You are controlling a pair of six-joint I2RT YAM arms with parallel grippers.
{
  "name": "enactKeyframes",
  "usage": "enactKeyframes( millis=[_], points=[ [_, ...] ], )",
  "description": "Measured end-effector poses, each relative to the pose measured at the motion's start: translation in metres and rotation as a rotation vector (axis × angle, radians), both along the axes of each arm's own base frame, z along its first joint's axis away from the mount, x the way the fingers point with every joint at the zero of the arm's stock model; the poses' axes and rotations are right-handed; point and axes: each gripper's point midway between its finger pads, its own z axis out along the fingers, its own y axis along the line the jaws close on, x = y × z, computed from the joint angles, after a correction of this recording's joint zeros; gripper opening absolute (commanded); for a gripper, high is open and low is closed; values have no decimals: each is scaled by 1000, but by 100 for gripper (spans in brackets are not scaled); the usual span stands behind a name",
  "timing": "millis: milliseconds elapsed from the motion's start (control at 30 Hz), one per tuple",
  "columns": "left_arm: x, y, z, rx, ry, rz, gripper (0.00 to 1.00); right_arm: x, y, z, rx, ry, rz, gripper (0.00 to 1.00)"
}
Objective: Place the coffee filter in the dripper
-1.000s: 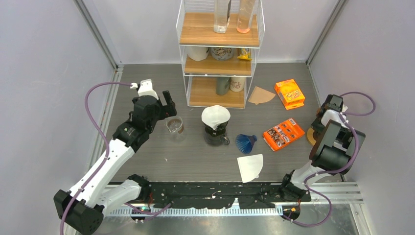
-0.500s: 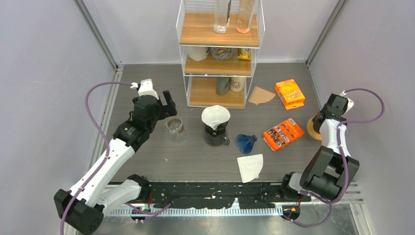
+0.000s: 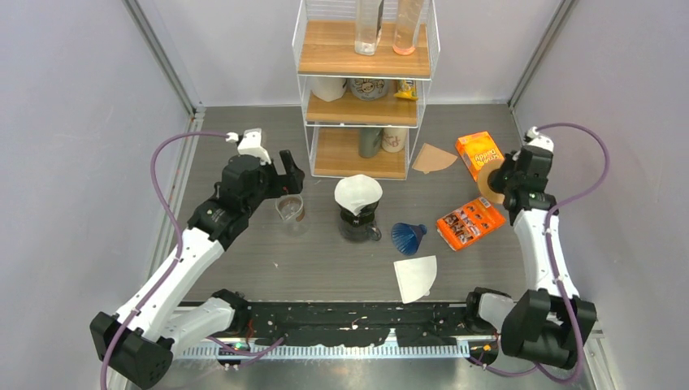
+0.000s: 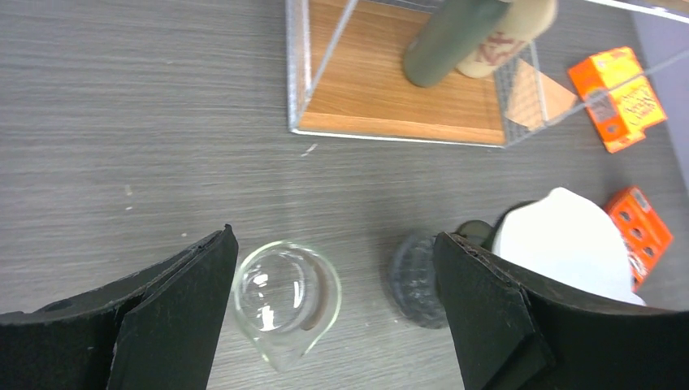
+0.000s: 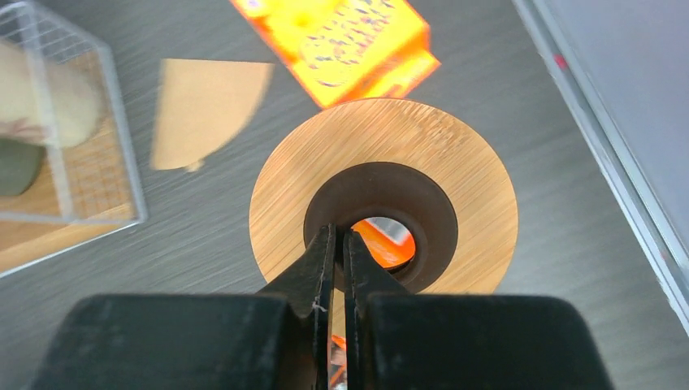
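Geometry: need the flat white paper coffee filter (image 3: 415, 277), down by the near edge of the grey worktop (image 3: 325, 268), right of centre, just nearward of the blue ribbed plastic dripper (image 3: 406, 236) lying on its side. Sits nearward and leftward of the right tool (image 5: 341, 231), long axis roughly near-to-far. Closer to the right arm, but that tool is clamped on the dark inner rim of a round bamboo disc (image 5: 471, 203), off the worktop by the orange carton (image 3: 480, 154). Left tool (image 4: 335, 240) spread wide, empty, over a clear glass beaker (image 4: 284, 292). Also a second white filter (image 3: 357, 192) atop the glass carafe (image 3: 357, 227).

Versus a second back: disc swung from the right edge farward to the carton; left arm nudged rightward; filters and dripper unmoved.
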Motion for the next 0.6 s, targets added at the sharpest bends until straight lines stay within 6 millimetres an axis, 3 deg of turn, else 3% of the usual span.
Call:
enactKeyframes(
  millis=[300, 600],
  points=[
    [-9, -46, 21, -103, -31, -246, 99, 20, 91, 78, -127, -284, 328, 6],
    [-18, -116, 71, -233, -83, -591, 99, -1, 171, 135, -81, -505, 598, 6]
  ],
)
